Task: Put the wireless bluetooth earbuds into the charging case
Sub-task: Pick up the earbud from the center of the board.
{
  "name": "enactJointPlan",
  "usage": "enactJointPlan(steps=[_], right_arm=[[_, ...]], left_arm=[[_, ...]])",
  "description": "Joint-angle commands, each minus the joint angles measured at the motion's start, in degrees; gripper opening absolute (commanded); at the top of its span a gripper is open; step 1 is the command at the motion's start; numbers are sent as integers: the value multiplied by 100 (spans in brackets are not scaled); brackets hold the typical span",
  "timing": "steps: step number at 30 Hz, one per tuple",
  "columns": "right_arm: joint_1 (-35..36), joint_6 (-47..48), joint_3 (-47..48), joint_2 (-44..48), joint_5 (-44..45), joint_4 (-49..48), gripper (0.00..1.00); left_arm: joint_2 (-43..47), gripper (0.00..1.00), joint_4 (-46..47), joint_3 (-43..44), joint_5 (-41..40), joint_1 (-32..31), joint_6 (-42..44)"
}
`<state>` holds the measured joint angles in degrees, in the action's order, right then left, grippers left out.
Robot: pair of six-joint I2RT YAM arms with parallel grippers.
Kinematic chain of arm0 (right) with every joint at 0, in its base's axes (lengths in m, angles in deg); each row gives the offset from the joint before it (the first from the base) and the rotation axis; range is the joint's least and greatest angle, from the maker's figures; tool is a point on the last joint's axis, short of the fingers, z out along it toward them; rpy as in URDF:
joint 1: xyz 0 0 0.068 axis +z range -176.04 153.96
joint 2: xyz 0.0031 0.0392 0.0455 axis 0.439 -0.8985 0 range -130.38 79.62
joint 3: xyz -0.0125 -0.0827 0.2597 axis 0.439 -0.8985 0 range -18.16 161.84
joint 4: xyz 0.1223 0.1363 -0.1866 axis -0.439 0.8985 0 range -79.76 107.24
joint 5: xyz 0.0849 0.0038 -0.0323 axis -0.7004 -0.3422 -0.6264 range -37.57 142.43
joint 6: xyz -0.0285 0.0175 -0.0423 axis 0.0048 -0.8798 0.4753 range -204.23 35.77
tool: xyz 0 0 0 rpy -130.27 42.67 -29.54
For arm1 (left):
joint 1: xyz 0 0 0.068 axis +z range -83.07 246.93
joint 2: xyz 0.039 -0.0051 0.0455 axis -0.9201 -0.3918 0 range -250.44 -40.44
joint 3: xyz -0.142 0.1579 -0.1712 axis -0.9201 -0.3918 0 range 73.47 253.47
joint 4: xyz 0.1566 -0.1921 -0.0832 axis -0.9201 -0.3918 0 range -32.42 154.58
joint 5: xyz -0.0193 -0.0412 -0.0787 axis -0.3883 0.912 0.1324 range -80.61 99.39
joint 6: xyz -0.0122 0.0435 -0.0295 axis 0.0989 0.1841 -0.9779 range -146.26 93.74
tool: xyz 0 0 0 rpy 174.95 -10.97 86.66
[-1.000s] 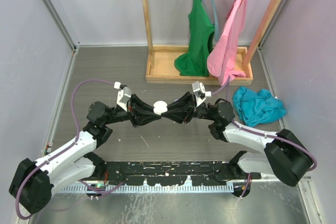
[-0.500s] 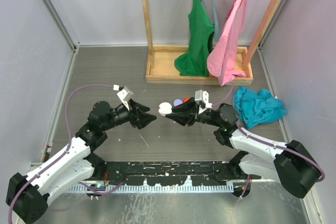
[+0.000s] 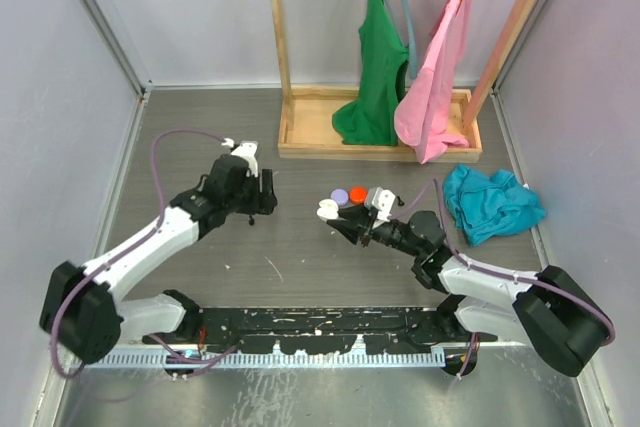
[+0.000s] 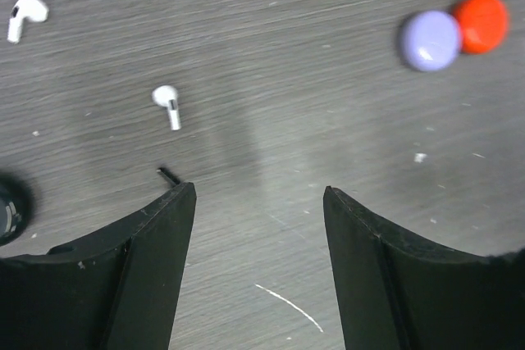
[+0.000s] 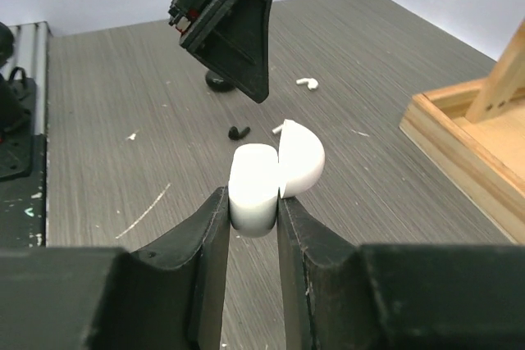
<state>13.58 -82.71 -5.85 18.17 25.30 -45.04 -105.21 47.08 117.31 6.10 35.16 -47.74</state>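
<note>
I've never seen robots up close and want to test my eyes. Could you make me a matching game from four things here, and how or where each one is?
Things
1. charging case
2. left gripper
3. lilac disc
4. teal cloth

States
A. crumpled heap, far right in the top view
B. lid open, clamped in the right gripper
C. open, holding nothing
D. lying right beside the red disc

Pairs: 1-B, 2-C, 3-D, 4-A
</note>
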Motion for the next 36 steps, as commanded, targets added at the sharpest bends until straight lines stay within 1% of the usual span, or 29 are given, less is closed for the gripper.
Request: enactJointPlan(steps=[1,6,10,17,21,25,31,36], right_arm=[[-31,301,-64,-119,564,-510,2],[-30,352,-68,-286,684,-575,2],[-25,382,-66,-332,771,-560,2],[-30,406,-44,-376,806,-509,2],[-31,368,15,-447,752,-473,2],[-31,344,43,-508,701,-452,2],[-29,340,57,-506,702,-413,2],[-25,338,81,-535,700,-371,2]], left_arm=[[-857,65,-708,710,-451,312,157],[-1927,61,-1067,1389,-48,788,348],[-2630,56,-1378,1833,361,1108,536],[-3448,52,-1648,2448,705,1177,754],[-3801,50,-1806,2734,543,1197,888],[-4079,47,-1947,2983,548,1193,970],[-4331,40,-2105,3202,507,1199,1047],[-4553,37,-2215,3344,595,1199,1088]])
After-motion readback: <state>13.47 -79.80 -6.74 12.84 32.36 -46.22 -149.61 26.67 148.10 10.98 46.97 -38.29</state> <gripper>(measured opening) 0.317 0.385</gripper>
